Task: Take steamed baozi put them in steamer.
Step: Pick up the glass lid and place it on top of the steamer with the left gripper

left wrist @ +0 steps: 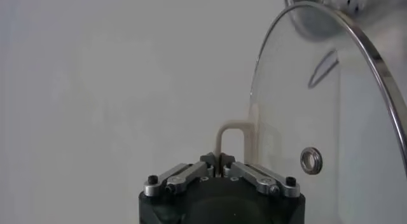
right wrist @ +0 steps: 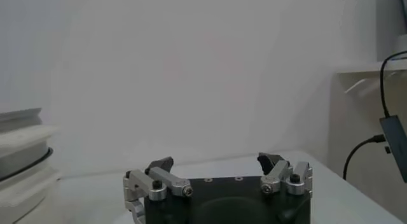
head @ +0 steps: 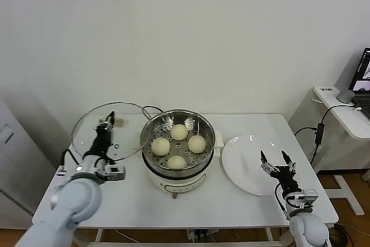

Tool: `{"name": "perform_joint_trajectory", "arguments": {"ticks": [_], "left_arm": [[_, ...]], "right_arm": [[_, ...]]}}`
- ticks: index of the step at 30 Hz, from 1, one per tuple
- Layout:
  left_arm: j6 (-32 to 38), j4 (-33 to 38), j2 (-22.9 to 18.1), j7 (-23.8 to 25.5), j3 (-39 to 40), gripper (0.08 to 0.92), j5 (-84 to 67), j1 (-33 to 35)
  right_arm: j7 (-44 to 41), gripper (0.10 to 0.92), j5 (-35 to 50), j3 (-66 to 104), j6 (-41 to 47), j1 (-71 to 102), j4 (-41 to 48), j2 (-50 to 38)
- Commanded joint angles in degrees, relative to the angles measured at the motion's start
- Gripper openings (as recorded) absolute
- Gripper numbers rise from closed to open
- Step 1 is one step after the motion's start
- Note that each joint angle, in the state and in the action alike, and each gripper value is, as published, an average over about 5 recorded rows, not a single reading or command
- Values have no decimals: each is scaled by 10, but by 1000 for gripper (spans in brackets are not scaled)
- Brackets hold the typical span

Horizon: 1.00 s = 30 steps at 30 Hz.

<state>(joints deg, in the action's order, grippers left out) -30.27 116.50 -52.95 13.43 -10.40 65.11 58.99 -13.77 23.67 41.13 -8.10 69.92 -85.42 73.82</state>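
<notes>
The steamer (head: 208,124), a shiny steel pot on a white base, stands mid-table with several cream-white steamed baozi (head: 179,132) on its perforated tray. Left of it, my left gripper (head: 107,121) is shut on the white handle (head: 118,122) of the round glass lid (head: 92,128) and holds the lid tilted above the table, beside the pot. In the left wrist view the fingers (left wrist: 222,165) pinch the handle (left wrist: 232,136), with the lid's glass (left wrist: 331,117) beyond. My right gripper (head: 276,159) (right wrist: 216,163) stands open and empty over the near right part of the white plate (head: 243,166).
The plate is bare. A black cord (head: 151,109) runs behind the steamer. Right of the table stands a white side desk (head: 347,111) with a laptop and a hanging cable (head: 318,134). A grey cabinet (head: 11,160) sits at the left.
</notes>
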Motion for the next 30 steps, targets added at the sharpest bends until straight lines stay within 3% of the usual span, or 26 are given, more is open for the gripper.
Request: {"name": "perform_joint_trajectory", "arguments": {"ticks": [1,8,30], "left_arm": [[-106,-1,-62,36,154,102,68,-89],[-111,-21,-107,37,181,102,88,-108],[-86,-94,-176,12,244,102,124,-131]], "right_arm": [[0,823,-1,0,0,-2,5,-2],[0,823,-1,0,1,-3,6,-4],[-1,823,-4,-2,0,-2,8,2]]}}
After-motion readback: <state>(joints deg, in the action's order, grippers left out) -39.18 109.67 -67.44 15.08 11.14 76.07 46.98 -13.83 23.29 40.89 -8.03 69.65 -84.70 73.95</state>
